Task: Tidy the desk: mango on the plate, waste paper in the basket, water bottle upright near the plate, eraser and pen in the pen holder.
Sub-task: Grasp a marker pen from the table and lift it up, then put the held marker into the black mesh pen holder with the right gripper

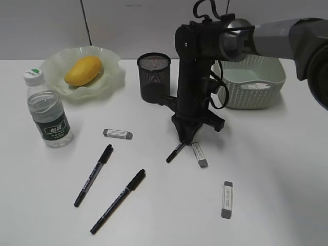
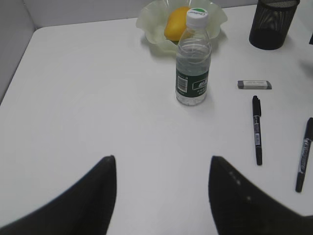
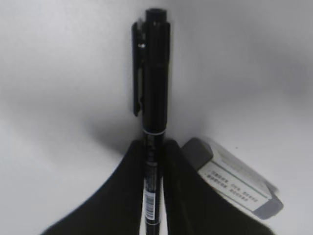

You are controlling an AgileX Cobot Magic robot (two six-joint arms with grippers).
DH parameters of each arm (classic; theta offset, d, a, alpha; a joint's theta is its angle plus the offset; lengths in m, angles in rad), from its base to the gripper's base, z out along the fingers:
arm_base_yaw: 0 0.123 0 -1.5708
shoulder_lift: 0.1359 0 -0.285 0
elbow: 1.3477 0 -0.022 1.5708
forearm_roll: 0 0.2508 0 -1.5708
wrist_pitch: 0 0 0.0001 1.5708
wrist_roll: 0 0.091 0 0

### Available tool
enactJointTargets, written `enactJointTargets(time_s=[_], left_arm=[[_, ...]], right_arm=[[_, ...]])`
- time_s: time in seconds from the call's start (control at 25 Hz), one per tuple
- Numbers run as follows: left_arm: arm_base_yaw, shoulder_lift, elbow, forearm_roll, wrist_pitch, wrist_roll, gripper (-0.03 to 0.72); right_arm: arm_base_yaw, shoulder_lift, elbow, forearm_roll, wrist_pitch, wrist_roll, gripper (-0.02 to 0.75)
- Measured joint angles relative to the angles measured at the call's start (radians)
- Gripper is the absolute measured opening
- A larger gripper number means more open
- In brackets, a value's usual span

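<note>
Pen in grasp: a black pen (image 3: 152, 112) lies on the counter (image 1: 277, 169) between the right fingers (image 3: 168, 196), which are drawn in narrow against both sides of its barrel; its capped end with the clip points away from the wrist. In the exterior view the same pen (image 1: 176, 152) sticks out to the lower left from under the right gripper (image 1: 188, 137).
Eraser beside the grasp: a grey eraser with a white printed sleeve (image 3: 234, 183) lies just right of the fingers, tilted; whether it touches them cannot be told. Exterior view: (image 1: 200, 154).
Other erasers: one (image 1: 118, 134) lies left of the gripper, another (image 1: 227, 199) lies toward the near right edge.
Other pens: two black pens (image 1: 94, 175) (image 1: 118, 201) lie side by side on the near left of the counter, apart from each other.
Pen holder: the black mesh cup (image 1: 154, 77) stands upright just behind and left of the right arm.
Basket: the green basket (image 1: 256, 82) stands at the far right, partly hidden by the arm.
Mango: the mango (image 1: 83, 70) rests in the plate (image 1: 110, 82) at the far left.
Water bottle: the bottle (image 1: 48, 110) stands upright, near the plate on its front side.
Left fingers: the left fingers (image 2: 93, 196) stand wide apart above bare counter, holding nothing.
</note>
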Motion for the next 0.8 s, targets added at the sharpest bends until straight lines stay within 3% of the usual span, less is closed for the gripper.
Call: enactJointTargets(time_s=[0.24,0.44,0.8], left_arm=[[0.000,0.000,0.000,0.000,0.000,0.000,0.448],[0.000,0.000,0.000,0.000,0.000,0.000,0.446],[0.000,0.000,0.000,0.000,0.000,0.000,0.445]], right_arm=[[0.000,0.000,0.000,-0.011,-0.001,-0.087,0.095],[0.009,0.000,-0.012,-0.005,-0.006,-0.302,0.095],[0.103,-0.042,-0.031,-0.060,0.059,-0.557,0.095]])
